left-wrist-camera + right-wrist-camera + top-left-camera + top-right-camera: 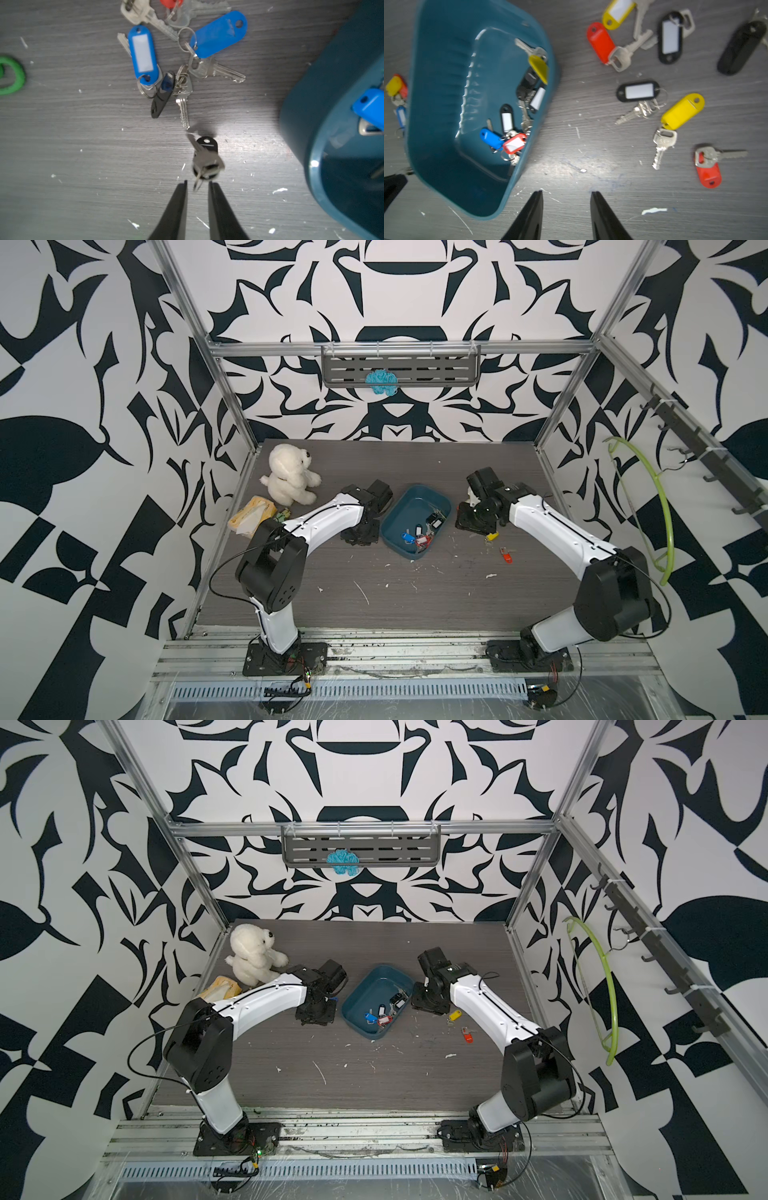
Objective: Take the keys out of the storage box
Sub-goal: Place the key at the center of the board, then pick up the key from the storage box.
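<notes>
On the left side, a green keychain (10,74) lies on the table (374,597). It is not a key, so grabbing it would be a mistake. Near it lie some keys (180,52), already out.

The left claw (198,184) is let go, jaws apart, gripping nothing. 1 key with a black tag (205,153) sits just past its tips, and its ring pokes into the gap. I think the ring could snag on a tip and get dragged along when the claw moves.

In the middle is the storage box (388,533). A bunch of keys (517,116) is left inside, huddled against 1 wall. Their rings look tangled, so 1 grab could lift several and drop some. A claw bumping that wall could shove or tip the box.

The right claw (566,195) is also let go and empty. Loose keys (641,93) lie beside it, and a shoved box could slide onto them.
</notes>
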Controlling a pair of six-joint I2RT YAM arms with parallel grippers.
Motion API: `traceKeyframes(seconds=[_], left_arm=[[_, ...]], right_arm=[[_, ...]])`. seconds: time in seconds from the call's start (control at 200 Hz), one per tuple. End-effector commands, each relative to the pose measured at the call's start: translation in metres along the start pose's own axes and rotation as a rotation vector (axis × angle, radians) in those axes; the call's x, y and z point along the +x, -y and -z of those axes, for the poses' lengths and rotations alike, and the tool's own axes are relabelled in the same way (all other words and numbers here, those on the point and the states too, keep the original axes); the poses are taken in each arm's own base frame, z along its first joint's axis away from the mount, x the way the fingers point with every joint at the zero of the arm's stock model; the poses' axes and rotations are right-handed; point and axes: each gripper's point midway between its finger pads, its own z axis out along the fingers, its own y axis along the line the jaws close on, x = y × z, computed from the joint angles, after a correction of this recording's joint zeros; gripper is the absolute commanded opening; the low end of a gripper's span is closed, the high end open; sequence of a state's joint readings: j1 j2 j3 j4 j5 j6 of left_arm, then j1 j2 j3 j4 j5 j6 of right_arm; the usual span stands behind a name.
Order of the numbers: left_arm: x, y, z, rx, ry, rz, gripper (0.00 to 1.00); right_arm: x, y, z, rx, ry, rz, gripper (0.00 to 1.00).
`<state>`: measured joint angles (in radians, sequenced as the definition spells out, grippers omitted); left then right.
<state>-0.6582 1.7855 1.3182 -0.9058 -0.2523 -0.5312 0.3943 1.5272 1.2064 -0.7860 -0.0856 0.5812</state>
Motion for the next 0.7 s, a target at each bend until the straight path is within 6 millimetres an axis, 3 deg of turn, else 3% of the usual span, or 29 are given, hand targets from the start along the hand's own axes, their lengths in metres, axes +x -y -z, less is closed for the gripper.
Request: traceKeyframes(seconds=[0.0,0.065,0.2,0.47,0.695], left_arm=[[0.003,-0.001,-0.008,0.001,-0.01,0.017,0.57],[0.003,-0.002,-0.006,0.005,-0.004,0.019,0.66],[0.001,-0.009,0.002,-0.004,0.022,0.029,0.73],[-0.01,-0.022,0.032,-0.008,0.128,0.053,0.81],[-0.017,-0.028,0.056,0.029,0.218,0.084,0.83]], right_arm=[[-0.007,-0.018,0.009,0.001,0.019,0.03,0.48],[-0.01,-0.027,0.007,-0.003,0.012,0.055,0.48],[-0.017,-0.048,-0.001,-0.01,-0.034,0.139,0.48],[-0.032,-0.063,-0.026,0.096,-0.168,0.344,0.47],[-0.032,-0.071,-0.056,0.134,-0.261,0.432,0.46]])
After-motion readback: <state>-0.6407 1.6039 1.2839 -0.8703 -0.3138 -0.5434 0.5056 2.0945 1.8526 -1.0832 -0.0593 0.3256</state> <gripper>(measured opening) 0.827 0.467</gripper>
